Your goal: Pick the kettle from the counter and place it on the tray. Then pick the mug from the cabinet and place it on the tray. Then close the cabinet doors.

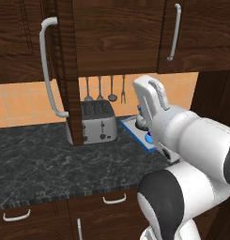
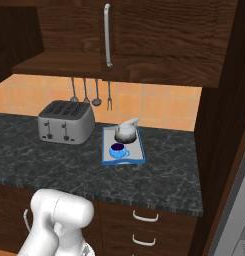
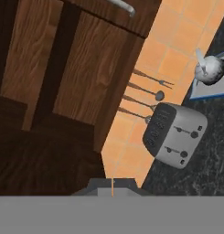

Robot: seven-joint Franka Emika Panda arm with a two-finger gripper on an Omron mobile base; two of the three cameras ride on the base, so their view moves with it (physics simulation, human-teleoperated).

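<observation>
I read no writing or brand on anything. One kettle (image 2: 125, 132) and one mug (image 2: 117, 150) sit on the single tray (image 2: 140, 150) on the counter (image 2: 69, 165), at 3 o'clock from the one toaster (image 2: 65, 121) with four utensils (image 2: 90, 93) hanging above. I cannot tell how far my pincer is open.

desk (image 2: 54, 165): dark grey-black marbling, pale veins | tray (image 2: 105, 150): blue rim, pale surface | kettle (image 2: 125, 132): silver-grey | mug (image 2: 117, 150): bright blue, dark inside | toaster (image 2: 65, 122): silver, dark slots | cabinet doors (image 1: 116, 33): dark brown woodgrain, silver-white handles | wall tiles (image 2: 159, 107): orange
</observation>
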